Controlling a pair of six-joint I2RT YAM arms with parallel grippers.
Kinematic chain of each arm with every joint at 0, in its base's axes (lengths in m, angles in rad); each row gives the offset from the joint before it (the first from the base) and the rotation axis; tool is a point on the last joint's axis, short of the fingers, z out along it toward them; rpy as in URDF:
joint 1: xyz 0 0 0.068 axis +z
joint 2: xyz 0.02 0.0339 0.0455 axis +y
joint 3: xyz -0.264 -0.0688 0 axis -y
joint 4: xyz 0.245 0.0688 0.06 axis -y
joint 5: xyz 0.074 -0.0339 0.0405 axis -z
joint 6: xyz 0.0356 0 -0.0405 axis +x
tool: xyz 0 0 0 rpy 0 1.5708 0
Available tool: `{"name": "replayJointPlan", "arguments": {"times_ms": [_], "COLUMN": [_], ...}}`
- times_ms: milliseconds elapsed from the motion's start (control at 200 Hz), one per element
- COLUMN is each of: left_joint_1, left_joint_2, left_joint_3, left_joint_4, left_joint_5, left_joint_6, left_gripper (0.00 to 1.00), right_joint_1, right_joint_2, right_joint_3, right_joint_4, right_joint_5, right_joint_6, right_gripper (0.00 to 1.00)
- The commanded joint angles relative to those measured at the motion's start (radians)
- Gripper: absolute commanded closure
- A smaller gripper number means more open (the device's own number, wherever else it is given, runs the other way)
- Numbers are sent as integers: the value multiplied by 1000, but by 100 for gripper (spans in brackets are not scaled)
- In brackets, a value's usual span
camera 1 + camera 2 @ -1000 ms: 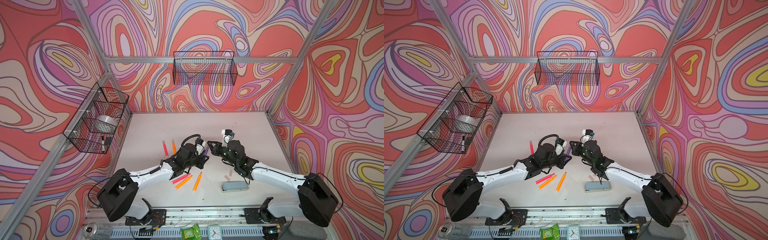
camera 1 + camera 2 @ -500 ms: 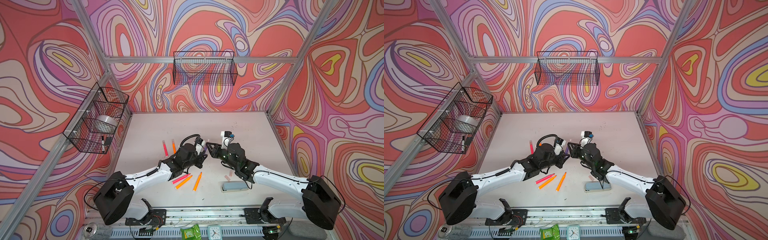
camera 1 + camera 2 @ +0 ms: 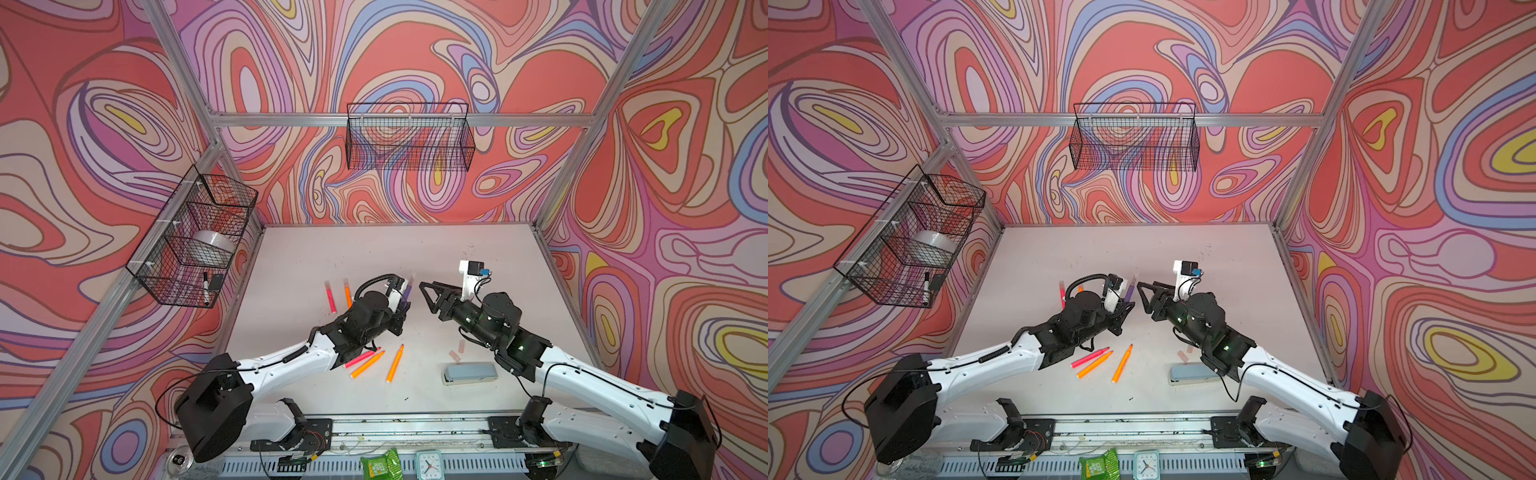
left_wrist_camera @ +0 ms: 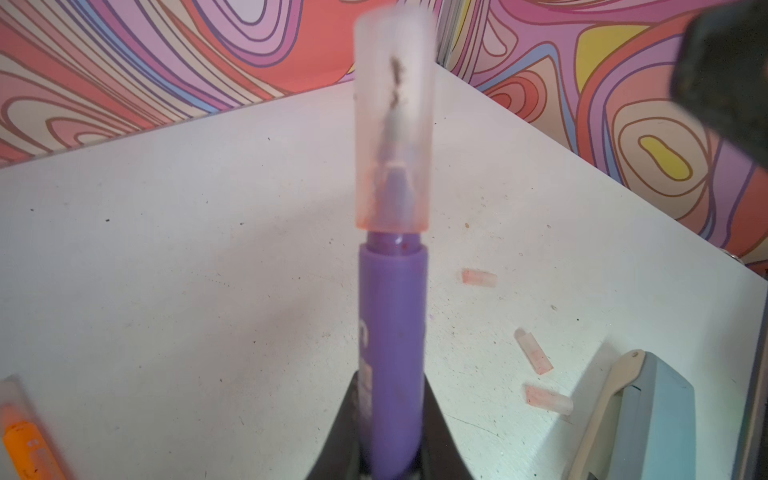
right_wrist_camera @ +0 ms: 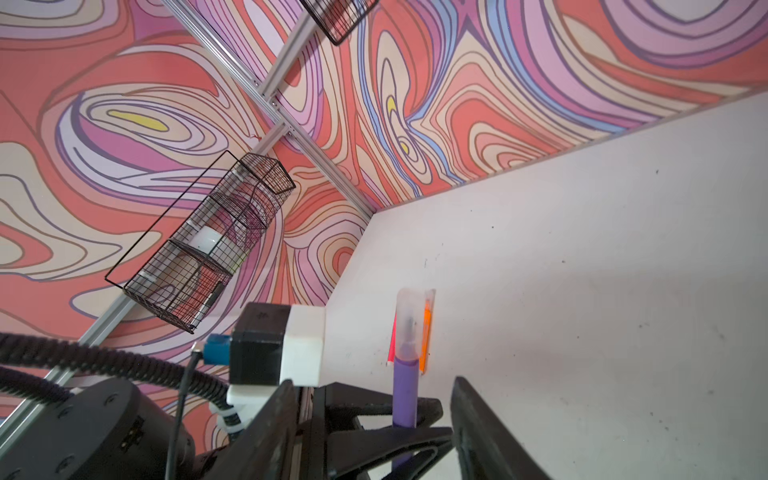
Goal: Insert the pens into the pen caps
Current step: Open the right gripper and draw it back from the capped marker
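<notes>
White table (image 3: 457, 257), swirl-patterned walls (image 3: 415, 62).
Six pens (image 3: 368, 363): five lie on table; purple pen (image 4: 392, 332), cap on tip, pinched by left gripper (image 3: 401, 308). Right gripper (image 3: 427, 298) spread. Three loose caps (image 4: 479, 277), one stapler (image 3: 469, 372).

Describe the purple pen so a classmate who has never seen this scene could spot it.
Start at the white table, then find the left gripper near its middle. The purple pen stands clamped in it, wearing a translucent cap; the other pens are pink or orange and lie flat.
</notes>
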Motion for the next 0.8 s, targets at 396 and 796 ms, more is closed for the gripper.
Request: {"name": "replayJointPlan", "arguments": {"times_ms": [396, 796], "left_joint_1": [-69, -79], "left_joint_2": [-152, -154], "left_joint_3": [-149, -139], "left_joint_4": [234, 222], "left_joint_5": [106, 142], "left_joint_6": [156, 158], "left_gripper": [100, 100], "right_joint_1": [-82, -90], "right_joint_2": [-156, 65], "right_joint_3": [-50, -26], "right_joint_4": [1, 229], "right_joint_5": [-115, -299], "right_joint_6": [85, 112], "right_gripper": [41, 47]}}
